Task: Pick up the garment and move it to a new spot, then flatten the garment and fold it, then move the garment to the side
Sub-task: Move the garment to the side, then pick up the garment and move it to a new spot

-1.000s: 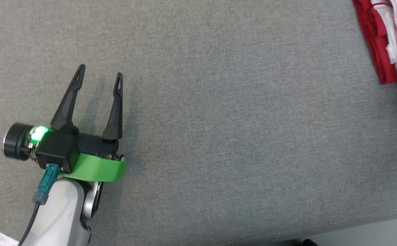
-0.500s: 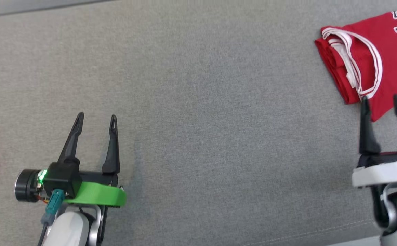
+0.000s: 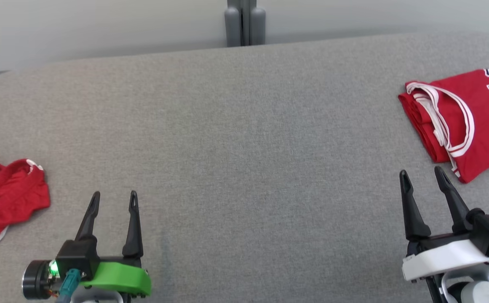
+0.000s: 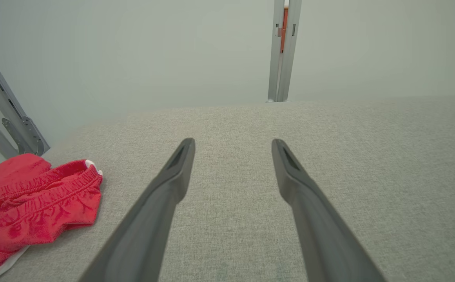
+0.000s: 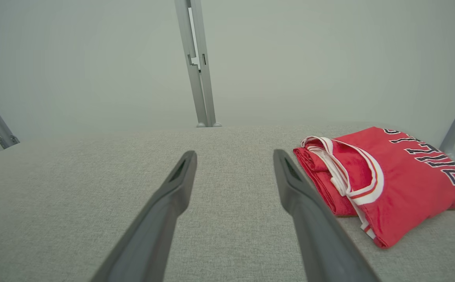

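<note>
left gripper (image 3: pixel 114 194) and right gripper (image 3: pixel 420 171) both stand spread and empty in the head view, which has tilted up in the last second, a camera move, not the cloth's: the grey post (image 3: pixel 245 23) now shows at the top, a crumpled red garment (image 3: pixel 8 189) far left of it, a folded red jersey (image 3: pixel 476 122) far right. left wrist view: the crumpled red garment (image 4: pixel 35 203) lies left of the post on the grey padded surface (image 4: pixel 368 176), probably the next pick. right wrist view: the jersey (image 5: pixel 407 176) right of the post looks done, pale wall (image 5: pixel 94 58) behind
</note>
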Tool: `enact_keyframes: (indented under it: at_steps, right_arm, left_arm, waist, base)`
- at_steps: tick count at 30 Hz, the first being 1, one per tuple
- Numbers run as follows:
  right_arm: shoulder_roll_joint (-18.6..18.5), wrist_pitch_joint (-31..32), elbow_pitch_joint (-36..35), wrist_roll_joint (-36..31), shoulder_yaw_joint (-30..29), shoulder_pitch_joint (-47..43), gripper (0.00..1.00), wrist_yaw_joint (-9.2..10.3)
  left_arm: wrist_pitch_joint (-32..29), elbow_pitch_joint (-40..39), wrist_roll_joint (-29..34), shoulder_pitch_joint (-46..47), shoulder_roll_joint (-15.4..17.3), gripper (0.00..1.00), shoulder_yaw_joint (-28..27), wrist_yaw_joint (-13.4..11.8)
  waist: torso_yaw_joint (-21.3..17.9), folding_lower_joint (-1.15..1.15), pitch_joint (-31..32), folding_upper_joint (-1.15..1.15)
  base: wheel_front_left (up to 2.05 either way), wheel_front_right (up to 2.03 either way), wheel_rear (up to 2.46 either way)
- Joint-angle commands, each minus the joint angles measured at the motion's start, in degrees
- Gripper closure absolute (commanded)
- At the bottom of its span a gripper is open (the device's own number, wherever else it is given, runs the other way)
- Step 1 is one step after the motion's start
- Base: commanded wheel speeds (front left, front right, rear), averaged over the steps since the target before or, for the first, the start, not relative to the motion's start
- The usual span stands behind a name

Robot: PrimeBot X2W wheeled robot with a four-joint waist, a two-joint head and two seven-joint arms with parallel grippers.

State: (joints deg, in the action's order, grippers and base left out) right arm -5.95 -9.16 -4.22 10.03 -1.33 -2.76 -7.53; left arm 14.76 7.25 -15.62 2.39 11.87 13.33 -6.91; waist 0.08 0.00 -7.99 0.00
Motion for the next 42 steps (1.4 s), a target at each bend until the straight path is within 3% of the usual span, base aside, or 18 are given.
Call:
enact_keyframes:
  at_steps: [1,12,28,33,42]
  right_arm:
    - [0.16,0.44,-0.77,-0.24,0.11,-1.42,0.00,0.08]
    - [-0.20,2.93,-3.78,-0.48,0.03,-6.29,0.00,0.08]
    - [-0.85,3.19,-4.48,-0.78,-0.17,-7.42,0.00,0.08]
    - [-0.98,3.04,-5.51,-1.00,-0.18,-7.16,0.00,0.08]
    - [-1.75,4.41,-8.25,-1.64,2.24,-4.71,0.00,0.08]
  left_arm:
    - [0.32,-0.02,-0.40,-1.42,0.25,0.00,-0.05,-0.27]
    - [0.41,0.07,-0.50,-5.07,0.86,0.00,0.58,-0.63]
    - [0.43,0.57,-0.86,-4.54,1.09,0.00,1.18,-0.83]
    - [0.42,0.41,-0.78,-2.30,0.88,0.00,0.96,-0.61]
    - [0.46,0.37,-0.88,1.30,0.03,0.00,-1.27,-0.28]
  waist:
    - [1.92,0.00,3.32,0.00]
    - [1.47,0.00,6.72,0.00]
    - [2.60,0.00,6.94,0.00]
    - [6.87,0.00,5.59,0.00]
    - [18.95,0.00,3.03,0.00]
  base:
    - [0.00,0.00,0.00]
    - [0.00,0.00,0.00]
    - [0.00,0.00,0.00]
    - [0.00,0.00,0.00]
    - [0.00,0.00,0.00]
